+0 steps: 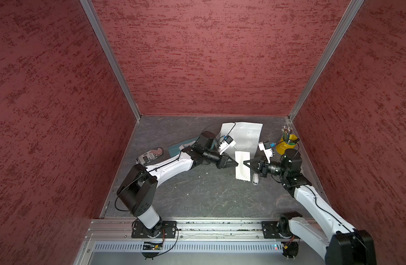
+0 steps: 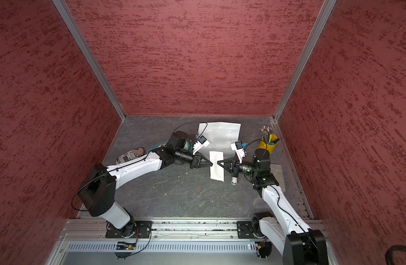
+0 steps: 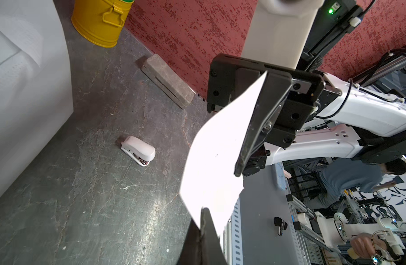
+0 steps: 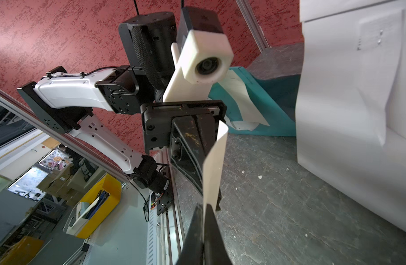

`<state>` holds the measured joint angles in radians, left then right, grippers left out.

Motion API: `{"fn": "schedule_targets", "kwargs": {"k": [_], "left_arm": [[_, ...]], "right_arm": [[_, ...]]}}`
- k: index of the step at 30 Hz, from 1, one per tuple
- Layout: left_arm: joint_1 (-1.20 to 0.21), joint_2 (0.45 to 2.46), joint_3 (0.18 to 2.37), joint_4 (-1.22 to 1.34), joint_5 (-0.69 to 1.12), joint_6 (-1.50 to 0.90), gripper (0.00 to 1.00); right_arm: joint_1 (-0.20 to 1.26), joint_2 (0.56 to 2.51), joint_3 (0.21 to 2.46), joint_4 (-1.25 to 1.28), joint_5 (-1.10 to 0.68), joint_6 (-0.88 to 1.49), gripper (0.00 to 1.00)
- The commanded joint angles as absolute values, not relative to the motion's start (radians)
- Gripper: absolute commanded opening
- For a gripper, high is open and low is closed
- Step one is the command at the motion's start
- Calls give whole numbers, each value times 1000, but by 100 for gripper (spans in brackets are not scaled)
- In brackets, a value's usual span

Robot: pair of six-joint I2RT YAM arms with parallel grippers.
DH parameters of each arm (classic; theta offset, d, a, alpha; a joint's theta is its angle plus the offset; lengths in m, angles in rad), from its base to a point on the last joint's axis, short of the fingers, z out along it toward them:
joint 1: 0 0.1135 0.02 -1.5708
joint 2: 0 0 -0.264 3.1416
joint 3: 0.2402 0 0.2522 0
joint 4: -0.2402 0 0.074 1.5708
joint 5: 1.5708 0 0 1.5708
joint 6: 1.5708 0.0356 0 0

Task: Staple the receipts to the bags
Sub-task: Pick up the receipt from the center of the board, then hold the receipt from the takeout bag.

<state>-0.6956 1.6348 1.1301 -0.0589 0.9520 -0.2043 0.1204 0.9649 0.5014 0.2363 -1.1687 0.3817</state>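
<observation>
receipt (image 1: 242, 165) white | bag (image 4: 275, 117) teal | cup (image 1: 283, 148) yellow | walls (image 1: 209, 57) red mottled | table (image 1: 197, 195) grey veined

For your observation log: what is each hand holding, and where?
The same receipt: left hand pinches one long edge at mid-length, right hand the opposite edge.

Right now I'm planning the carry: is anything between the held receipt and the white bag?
Nothing visible does. The receipt, pinched by the left gripper and right gripper, hangs by the near edge of the white bag; the stapler lies aside, nearer the robot.
</observation>
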Motion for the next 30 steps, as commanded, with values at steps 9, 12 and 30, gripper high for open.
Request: {"fn": "schedule_targets", "kwargs": {"k": [9, 12, 30], "left_arm": [[-597, 1551, 1315, -244, 859, -62, 92], [-531, 1529, 1371, -243, 836, -40, 93], [-405, 1851, 1738, -416, 868, 219, 89]], "right_arm": [[117, 1073, 540, 614, -915, 438, 0], [117, 1149, 533, 813, -915, 521, 0], [153, 1433, 715, 870, -909, 517, 0]]}}
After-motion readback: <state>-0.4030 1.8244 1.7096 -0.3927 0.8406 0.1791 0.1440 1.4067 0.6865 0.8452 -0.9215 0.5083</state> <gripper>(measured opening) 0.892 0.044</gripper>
